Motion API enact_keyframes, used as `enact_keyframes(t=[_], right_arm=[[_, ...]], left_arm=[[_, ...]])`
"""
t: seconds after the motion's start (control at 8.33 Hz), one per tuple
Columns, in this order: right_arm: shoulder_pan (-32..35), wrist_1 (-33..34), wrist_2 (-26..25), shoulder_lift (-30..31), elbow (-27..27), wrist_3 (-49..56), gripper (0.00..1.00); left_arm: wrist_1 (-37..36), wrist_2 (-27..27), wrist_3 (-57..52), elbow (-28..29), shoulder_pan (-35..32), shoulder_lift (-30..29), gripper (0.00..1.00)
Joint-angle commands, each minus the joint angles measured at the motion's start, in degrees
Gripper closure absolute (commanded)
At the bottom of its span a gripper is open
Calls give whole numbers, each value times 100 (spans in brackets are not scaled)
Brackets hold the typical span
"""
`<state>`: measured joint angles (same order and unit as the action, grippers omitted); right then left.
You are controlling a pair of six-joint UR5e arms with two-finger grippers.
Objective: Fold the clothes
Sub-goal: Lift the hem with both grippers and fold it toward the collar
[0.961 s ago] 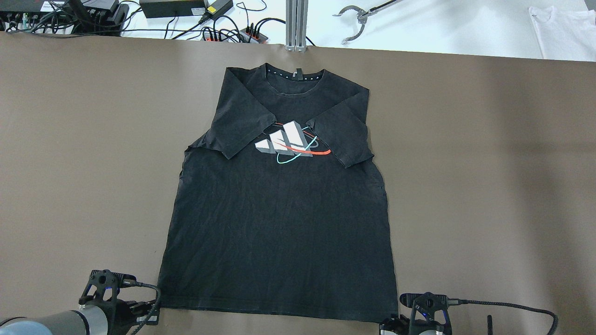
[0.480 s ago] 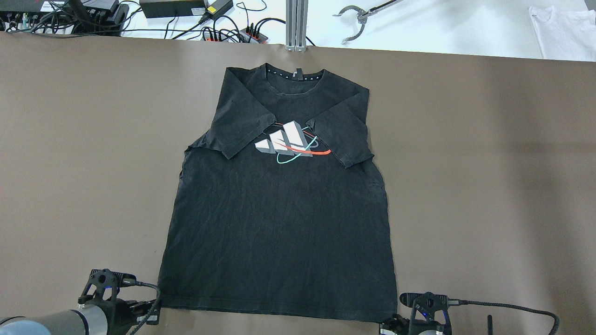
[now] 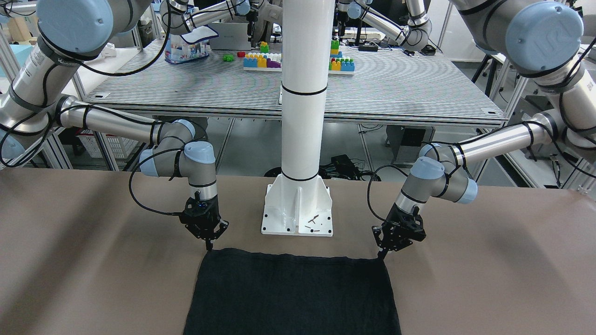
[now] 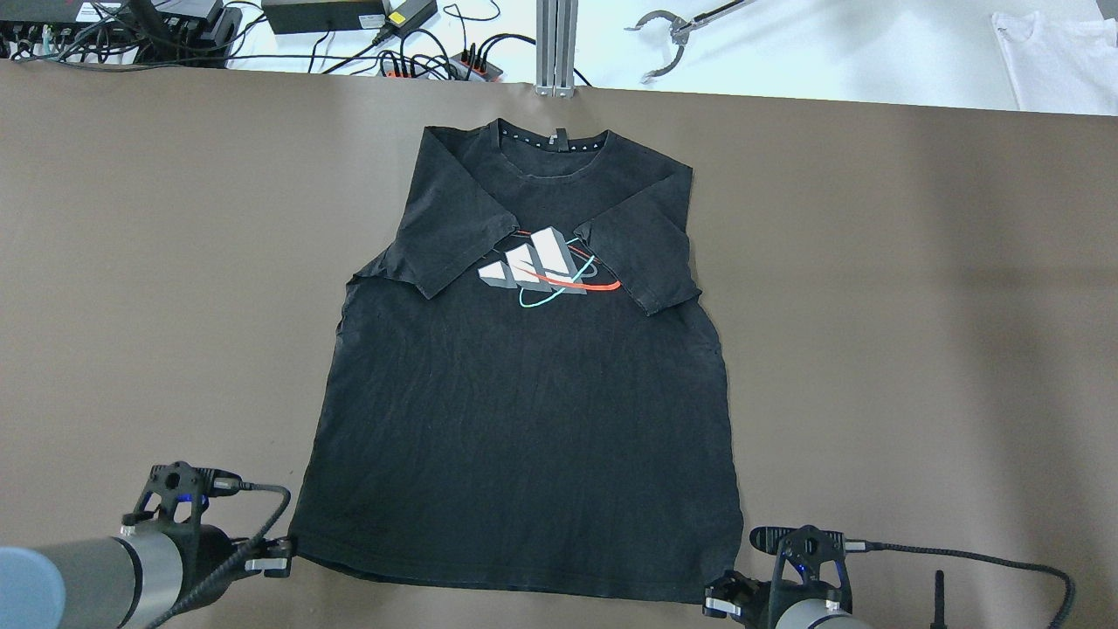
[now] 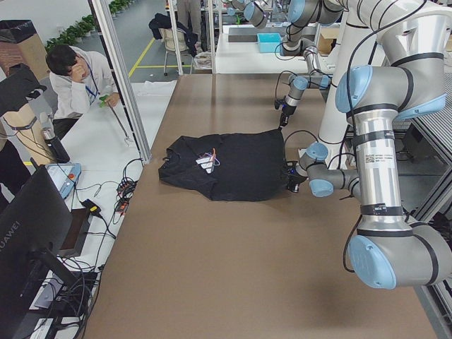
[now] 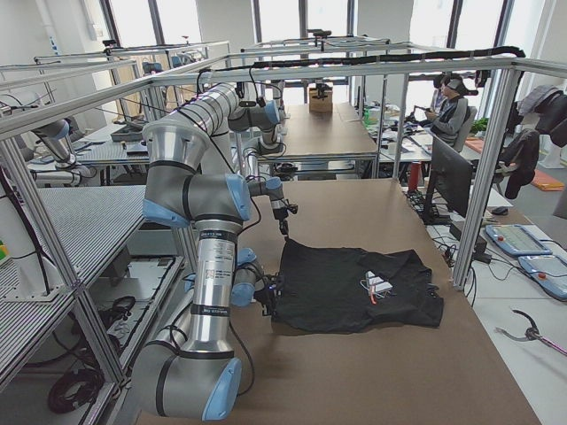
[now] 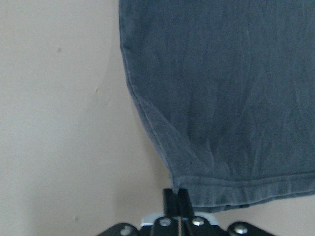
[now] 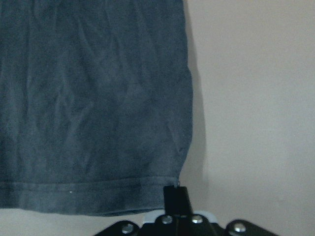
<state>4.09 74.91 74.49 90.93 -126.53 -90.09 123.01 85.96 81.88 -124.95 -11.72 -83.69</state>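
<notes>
Worryingly, the left hand (image 7: 175, 195) and right hand (image 8: 175, 192) each pinch just a T-shirt (image 4: 524, 419) hem corner. Either thin bite could slip free on lifting.

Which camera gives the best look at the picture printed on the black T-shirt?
The overhead exterior view. There the logo on the T-shirt faces the camera, large and sharp. Both side views show it tiny and slanted; the front-facing view cuts off before it; the wrist cameras see only hem corners.
</notes>
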Motion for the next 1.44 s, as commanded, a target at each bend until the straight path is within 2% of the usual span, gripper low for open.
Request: enact_keyframes(t=[0.0,0.12,0.36,0.6,0.84,0.96,1.2,1.32], right_arm=[[826,50,581,-171,-267,683,100],[1204,76,923,-337,-258,912,100],[2012,653,1609,-863,-276,1308,100],[2507,1051,2276,-1033,-590,1765,100],[2326,1183,2900,-771,-1073,1837,100],[2011,1314,3296,-622,-1345,1855,100],[853,1386,3414,123,-2187,1917,100],[552,1438,3423,292,-2514,1917,100]], left_arm=[[-1659,1042,-502,-801,-1065,-627,100],[-2353,1333,-898,-846,-1469,-1240,100],[-3785,2070,-1277,-838,-2287,-2391,100],[-4607,2738,-1753,-838,-2921,-3019,100],[-4645,3415,-1799,-942,-2976,-2908,100],[-4637,3819,-1790,-1343,-2811,-2533,100],[-4636,4077,-1676,-2756,-1691,-1348,100],[-4628,4173,-1562,-2893,-1337,-1230,100]])
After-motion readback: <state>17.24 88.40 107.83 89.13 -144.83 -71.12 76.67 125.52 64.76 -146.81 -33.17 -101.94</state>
